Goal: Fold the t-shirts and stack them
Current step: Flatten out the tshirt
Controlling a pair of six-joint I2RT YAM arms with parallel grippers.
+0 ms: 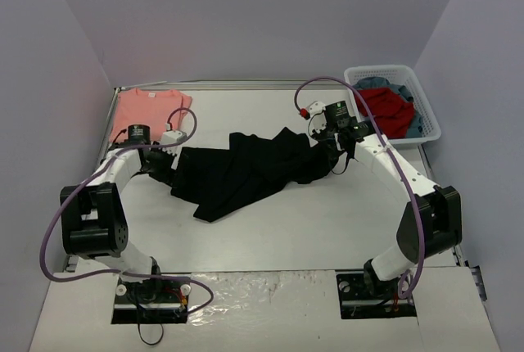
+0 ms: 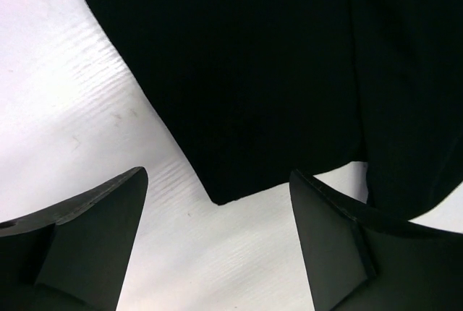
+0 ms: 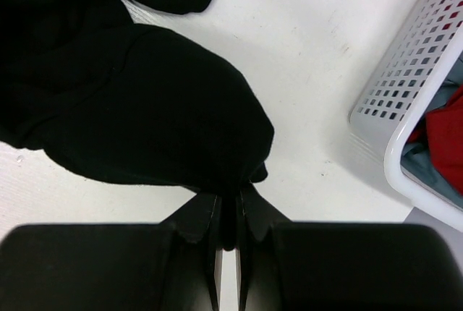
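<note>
While the white tabletop (image 1: 327, 221) carries a large crumpled black cloth t-shirt (image 1: 246, 168) at its middle and a smaller salmon-pink cloth t-shirt (image 1: 147, 110) at its far left corner, the right pincer (image 3: 228, 206) grips the black shirt's edge; the left pincer (image 2: 217, 181) gapes wide at its hem, holding nothing.

A t-shirt (image 1: 246, 173) is spread on the table (image 1: 327, 225) between the left gripper (image 2: 217, 181) and the right gripper (image 3: 230, 202), one edge caught in the latter. A second t-shirt (image 1: 149, 110) is laid behind the left gripper. A basket (image 1: 385, 69) holding clothes (image 1: 390, 108) is set right of the right gripper.
</note>
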